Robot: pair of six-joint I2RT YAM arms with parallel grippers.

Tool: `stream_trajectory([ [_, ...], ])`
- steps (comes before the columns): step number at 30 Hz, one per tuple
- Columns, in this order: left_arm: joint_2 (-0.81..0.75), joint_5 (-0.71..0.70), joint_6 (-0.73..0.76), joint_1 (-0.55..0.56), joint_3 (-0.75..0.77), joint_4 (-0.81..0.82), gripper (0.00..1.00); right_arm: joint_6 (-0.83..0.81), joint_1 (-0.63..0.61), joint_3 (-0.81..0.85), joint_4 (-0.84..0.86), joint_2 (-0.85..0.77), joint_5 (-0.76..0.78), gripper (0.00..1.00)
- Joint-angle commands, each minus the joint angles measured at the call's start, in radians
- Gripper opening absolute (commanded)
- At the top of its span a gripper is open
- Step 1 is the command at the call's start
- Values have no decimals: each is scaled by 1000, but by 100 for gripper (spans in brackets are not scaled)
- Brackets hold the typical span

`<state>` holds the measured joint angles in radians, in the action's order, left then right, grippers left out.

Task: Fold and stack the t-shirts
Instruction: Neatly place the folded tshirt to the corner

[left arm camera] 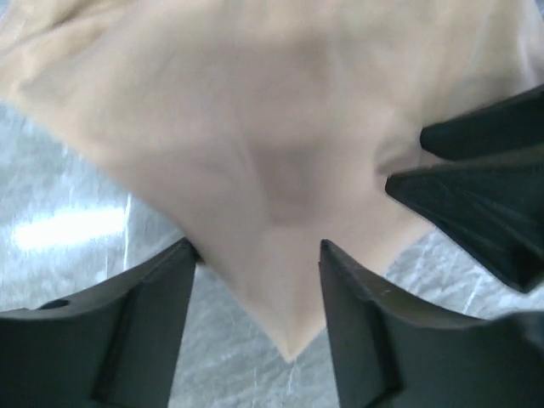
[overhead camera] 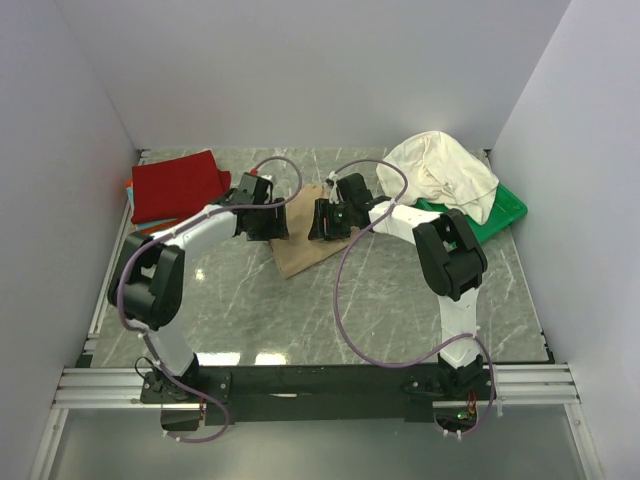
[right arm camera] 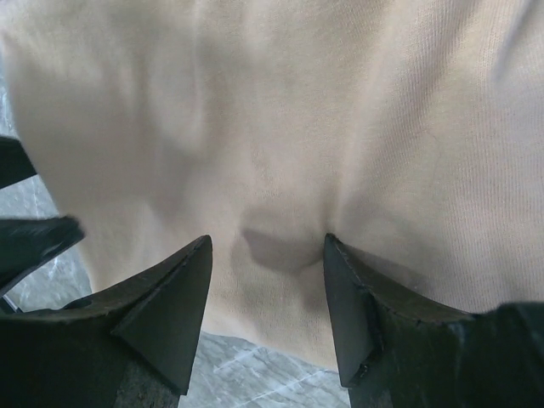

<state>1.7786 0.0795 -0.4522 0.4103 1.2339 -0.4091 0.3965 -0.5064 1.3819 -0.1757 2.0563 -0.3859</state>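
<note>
Two finger pairs over tan t-shirt [overhead camera: 300, 252], middle of bench [overhead camera: 400, 310]: left fingers [left arm camera: 157, 293] wide, straddling cloth corner; right fingers [right arm camera: 170, 293] wide over flat cloth. Shirt directly beneath both, long axis near-left to far-right.

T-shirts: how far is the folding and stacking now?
Done: the red shirt lies folded at the back left. In hand: the tan shirt, not yet stacked, under the open left pincer and right pincer. Left: the white shirt, crumpled on the green tray.
</note>
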Motion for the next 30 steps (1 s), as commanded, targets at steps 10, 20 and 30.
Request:
stream_trajectory([
  [10, -203, 180, -190, -85, -408, 447, 76, -13, -7, -4, -57, 15, 33, 62],
  [20, -130, 338, -353, -133, -603, 866, 84, -18, -6, -4, -64, 4, 32, 62],
  [30, -9, 252, -536, -128, -691, 1076, 85, -21, -6, -6, -65, 2, 24, 62],
])
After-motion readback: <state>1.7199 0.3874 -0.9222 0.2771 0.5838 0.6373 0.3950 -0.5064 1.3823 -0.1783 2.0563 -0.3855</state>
